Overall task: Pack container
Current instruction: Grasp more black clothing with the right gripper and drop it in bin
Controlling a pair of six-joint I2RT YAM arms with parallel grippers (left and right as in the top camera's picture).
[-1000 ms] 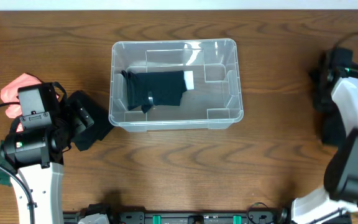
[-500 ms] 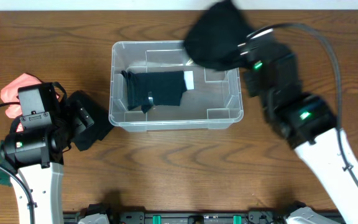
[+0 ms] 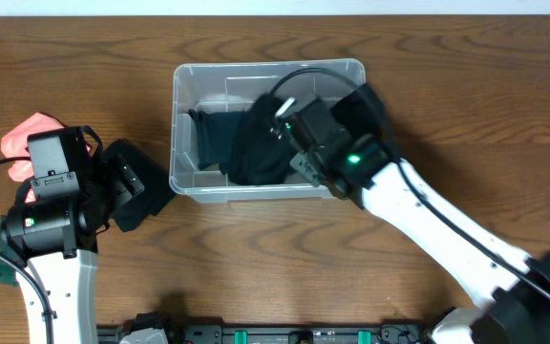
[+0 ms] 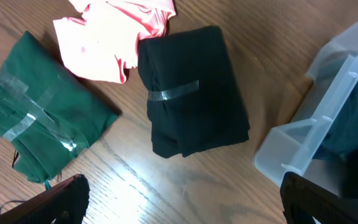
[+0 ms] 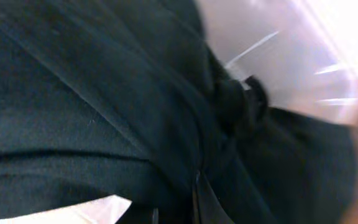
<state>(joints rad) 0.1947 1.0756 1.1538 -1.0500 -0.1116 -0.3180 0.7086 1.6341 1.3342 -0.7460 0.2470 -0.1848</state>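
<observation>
Two grippers: left gripper (image 4: 185, 202) spread wide with nothing between the fingers, hovering over the table (image 4: 135, 186); right gripper (image 3: 277, 143) above the container, holding black cloth. Its jaws are closed, and the right wrist view is filled with black cloth.
Container (image 3: 227, 67): to the right of the left gripper, near it, with one rounded corner at the right edge of the left wrist view. Directly below the right gripper.
Container axis: long side runs across, from the left arm's side toward the right arm's side; short wall faces the left gripper.
Contents: black cloth (image 3: 246, 158) under the right gripper, spread over the left half of the floor. One piece lies there; the right gripper holds a second.
Black bundle (image 4: 191, 93): straight ahead of the left gripper, flat on the table, bound by one clear tape band.
Bundle axis: long side points away from the left gripper, slightly slanted, so the fingers line up across the short width.
Nearer arm: left, judged the only sensible one for the bundle.
Gap: narrow strip of bare wood between bundle and container corner; apart, not touching.
Pink garment (image 4: 114, 37): beyond the bundle and left of it, loosely crumpled, touching the bundle's far left edge.
Green bundle (image 4: 42, 130): left of the left gripper, taped, apart from the black bundle.
Open room: bare table near the left fingertips and on the bundle's near side.
Risk, judged: rim and the right arm occupy the container opening, so entry by the left arm is likely to be crowded.
</observation>
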